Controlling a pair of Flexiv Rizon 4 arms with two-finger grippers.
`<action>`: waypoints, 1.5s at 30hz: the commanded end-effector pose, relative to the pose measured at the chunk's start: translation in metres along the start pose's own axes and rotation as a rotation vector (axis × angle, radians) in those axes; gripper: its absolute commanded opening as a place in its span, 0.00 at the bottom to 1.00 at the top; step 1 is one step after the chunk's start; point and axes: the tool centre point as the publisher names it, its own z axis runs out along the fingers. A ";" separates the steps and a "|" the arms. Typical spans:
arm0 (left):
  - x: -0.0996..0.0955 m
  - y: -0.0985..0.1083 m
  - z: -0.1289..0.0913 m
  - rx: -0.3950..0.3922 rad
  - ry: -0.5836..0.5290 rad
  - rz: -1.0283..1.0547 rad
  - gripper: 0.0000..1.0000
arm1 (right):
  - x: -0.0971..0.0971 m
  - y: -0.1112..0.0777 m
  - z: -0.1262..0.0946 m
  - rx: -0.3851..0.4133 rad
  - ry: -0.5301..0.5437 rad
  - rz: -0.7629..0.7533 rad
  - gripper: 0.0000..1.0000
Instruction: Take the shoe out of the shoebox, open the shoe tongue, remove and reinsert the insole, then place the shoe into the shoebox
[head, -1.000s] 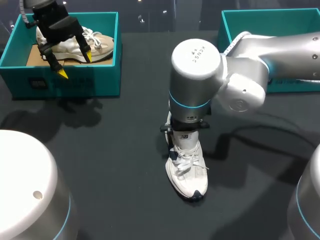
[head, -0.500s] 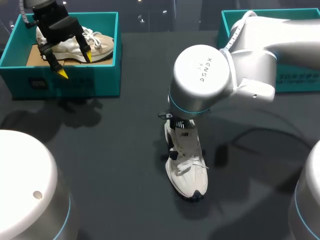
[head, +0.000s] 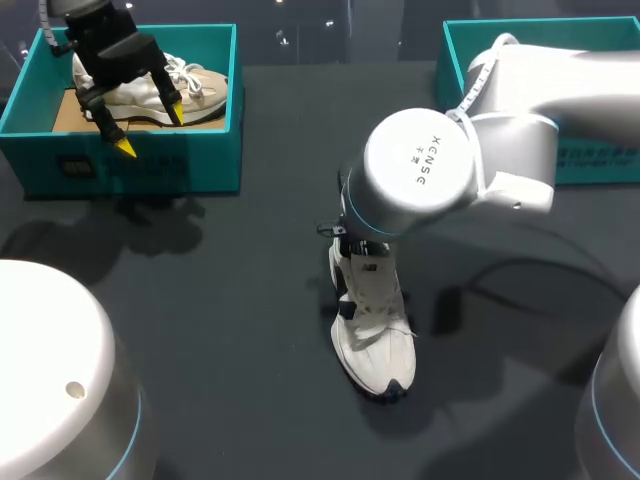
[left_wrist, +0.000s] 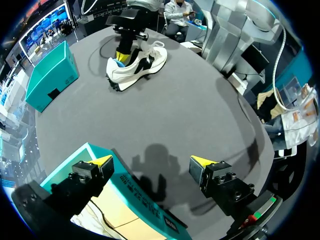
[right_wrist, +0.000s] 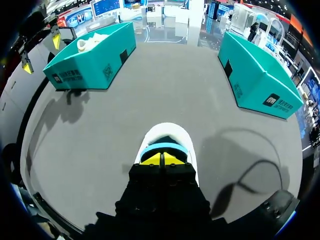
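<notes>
Since a second ago, the right arm (head: 520, 120) has been swung further to the right above the middle of the table (head: 230, 300), while the left gripper (head: 150, 128) has been kept where it was; the white shoe (head: 372, 330) has hardly been shifted.

At the far left, a teal box (head: 130, 165) is seen with a second, pale shoe (head: 195, 85) lying inside it on brown card; the left gripper is held over the front wall of this box, its fingers spread wide apart and nothing held between them; in the left wrist view one yellow tip is seen over the box and the other over the bare table.

Near the middle of the table, well apart from both boxes, the white shoe is stood on its sole, laced, with its toe pointed toward the near edge; it is thus out of any box.

The right gripper (right_wrist: 162, 159) has been raised to the top of the heel opening of the shoe; its two yellow tips are pressed side by side, with a blue lining showing just ahead of them; whether anything thin is pinched between them cannot be told. From above, the fingers are hidden under the arm's round joint.

At the far right, another teal box (head: 470, 50) is stood at the back of the table, partly covered by the right arm.
</notes>
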 end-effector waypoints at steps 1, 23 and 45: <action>0.000 0.000 -0.001 -0.002 0.001 0.000 1.00 | 0.008 0.003 0.030 0.048 -0.002 -0.004 0.00; 0.000 0.000 -0.001 -0.002 0.001 0.000 1.00 | -0.010 -0.105 0.070 0.376 0.003 0.132 0.00; 0.000 0.000 -0.001 -0.002 0.001 0.000 1.00 | -0.005 -0.025 0.000 0.007 0.016 0.054 0.00</action>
